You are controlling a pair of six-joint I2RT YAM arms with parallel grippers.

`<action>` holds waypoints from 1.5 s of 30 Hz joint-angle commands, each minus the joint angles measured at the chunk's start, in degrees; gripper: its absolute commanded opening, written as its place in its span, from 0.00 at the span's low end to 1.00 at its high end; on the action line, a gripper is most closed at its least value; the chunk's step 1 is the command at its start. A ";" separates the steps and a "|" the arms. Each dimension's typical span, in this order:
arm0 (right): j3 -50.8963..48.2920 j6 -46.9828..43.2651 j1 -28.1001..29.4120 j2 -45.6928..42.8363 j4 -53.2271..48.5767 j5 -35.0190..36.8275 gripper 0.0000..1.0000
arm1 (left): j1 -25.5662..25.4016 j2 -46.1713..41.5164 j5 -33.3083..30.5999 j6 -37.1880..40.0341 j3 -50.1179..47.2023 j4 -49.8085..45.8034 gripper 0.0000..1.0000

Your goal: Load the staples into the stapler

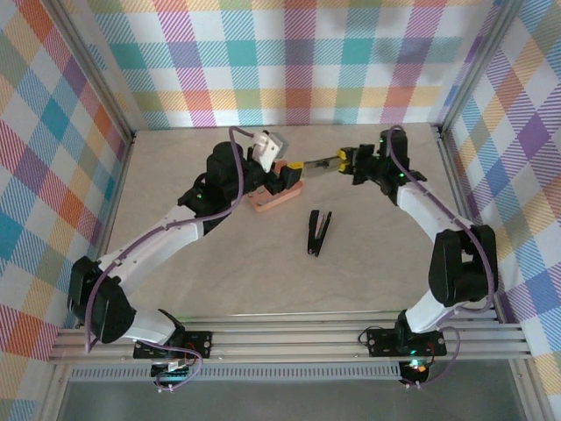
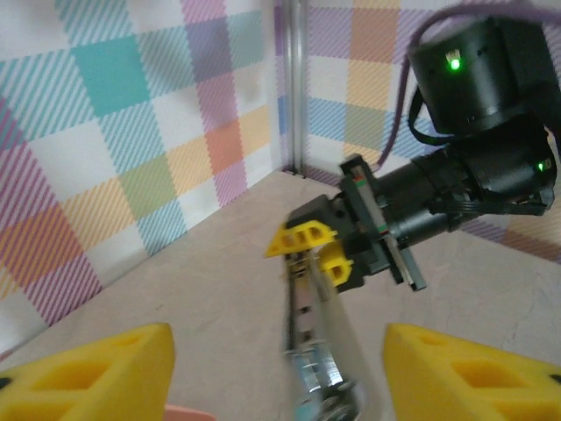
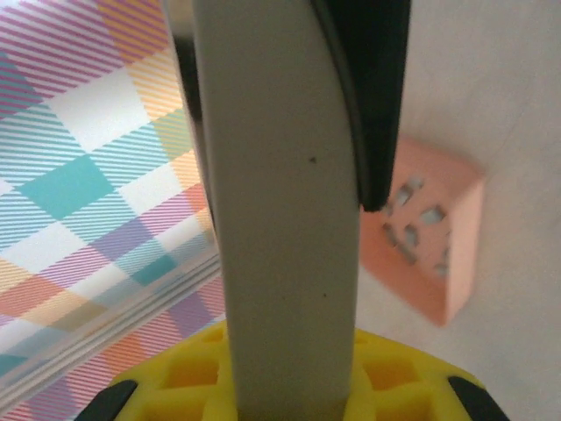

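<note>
We see a shallow salmon-orange rectangular tray (image 1: 270,203) on the beige tabletop (image 1: 219,281), left of centre and toward the far side. In the right wrist view, several short grey metallic staples (image 3: 410,189) lie loose on its floor. They are too blurred for us to count.

The staples are all in the tray, below the left gripper and apart from both pairs of jaws.

A slim grey stapler with a black strip along one side (image 1: 317,163) hangs above the tabletop just right of the tray. It runs roughly left to right between the two grippers. The right gripper (image 2: 317,254) has its yellow jaws drawn narrow onto the stapler's right end and carries it. The left gripper (image 2: 279,351) has its yellow jaws spread wide, one on each side of the stapler's left end, with a gap on both sides.

A black hinged object (image 1: 317,232), spread into a narrow V, looks to us like a second stapler. It lies on the tabletop near the centre, nearer than the tray and to its right, apart from both grippers.

The left arm stretches diagonally from its near-left base to the far centre, with its wrist over the tray. The right arm rises from its near-right base with its elbow out to the right. Its forearm reaches far and left, so the two grippers face each other.
</note>
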 commanded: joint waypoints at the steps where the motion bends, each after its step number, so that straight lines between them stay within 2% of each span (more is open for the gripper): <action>1: 3.32 -26.36 -2.32 -1.75 -7.60 -10.48 0.00 | 0.25 -1.37 -2.26 -1.83 0.52 -3.36 0.67; 3: 4.68 -40.85 -2.98 -1.22 -12.52 -15.26 0.01 | 0.48 -1.10 -2.26 -2.03 0.59 -4.50 0.67; 6: 6.58 -59.64 -3.07 -0.36 -23.01 -18.75 0.02 | 0.68 -0.11 -0.76 -1.82 1.22 -6.12 0.67; 9: 4.89 -69.82 -3.07 -0.81 -24.93 -20.42 0.02 | 0.83 2.51 3.33 -2.70 3.72 -9.09 0.67; 11: 3.02 -72.21 -3.07 -1.36 -23.25 -20.84 0.03 | 0.77 5.07 5.58 -4.99 6.90 -12.61 0.67; 13: 2.38 -71.28 -3.08 -1.38 -21.92 -19.56 0.02 | 0.78 8.30 7.69 -9.12 11.29 -17.03 0.68; 15: 2.23 -65.80 -2.92 -1.77 -18.59 -18.10 0.02 | 0.78 12.79 10.85 -13.85 16.83 -22.33 0.68; 19: 1.58 -53.61 -1.95 -4.52 -14.05 -8.74 0.02 | 0.03 21.64 14.96 -23.13 28.64 -33.99 0.72; 23: 1.79 -44.15 -1.38 -6.40 -14.26 -3.20 0.02 | -2.03 27.56 17.77 -26.58 35.28 -39.57 0.72; 26: 1.84 -40.27 -0.73 -7.49 -14.52 0.05 0.01 | -3.24 30.05 19.07 -27.16 37.80 -41.55 0.71; 32: 2.88 -38.17 0.94 -7.47 -12.99 2.37 0.01 | -4.17 34.11 23.66 -28.23 43.02 -45.52 0.70; 35: 3.89 -37.31 2.04 -6.52 -12.15 2.36 0.01 | -4.66 34.74 23.87 -28.59 43.30 -45.81 0.70; 45: 3.98 -36.95 4.83 -7.83 -10.13 3.39 0.01 | -4.66 36.79 18.87 -30.44 45.06 -48.00 0.62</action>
